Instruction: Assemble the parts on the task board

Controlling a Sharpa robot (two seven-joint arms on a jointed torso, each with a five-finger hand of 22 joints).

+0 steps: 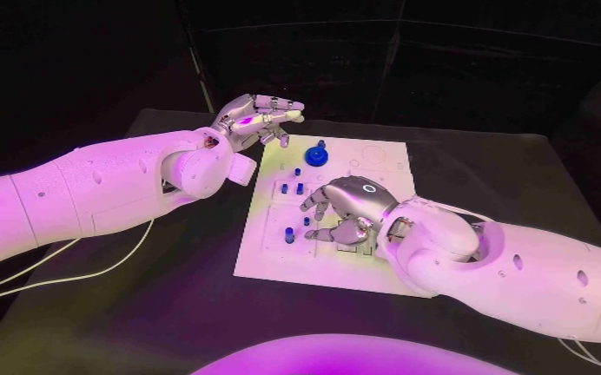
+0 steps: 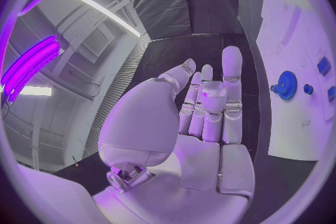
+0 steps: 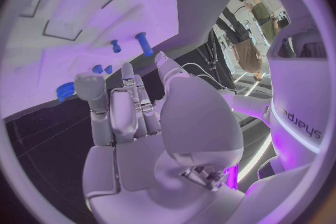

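Task board (image 1: pixel 376 154) partly hidden beneath right hand (image 1: pixel 345 210), fingers spread, empty; left hand (image 1: pixel 257 119) open too; "sharpa" readable on arm.

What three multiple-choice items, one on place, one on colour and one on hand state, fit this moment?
1. Where is the right hand?
A. over the white board
B. off the table
C. on the left arm

2. What colour is the gear at the board's far end?
A. red
B. blue
C. green

3. What does the left hand hold?
A. the gear
B. a peg
C. nothing

Answers:
1 A, the head view shows the right hand above the board's middle.
2 B, the gear looks blue in the left wrist view too.
3 C, its palm is bare and its fingers are apart.
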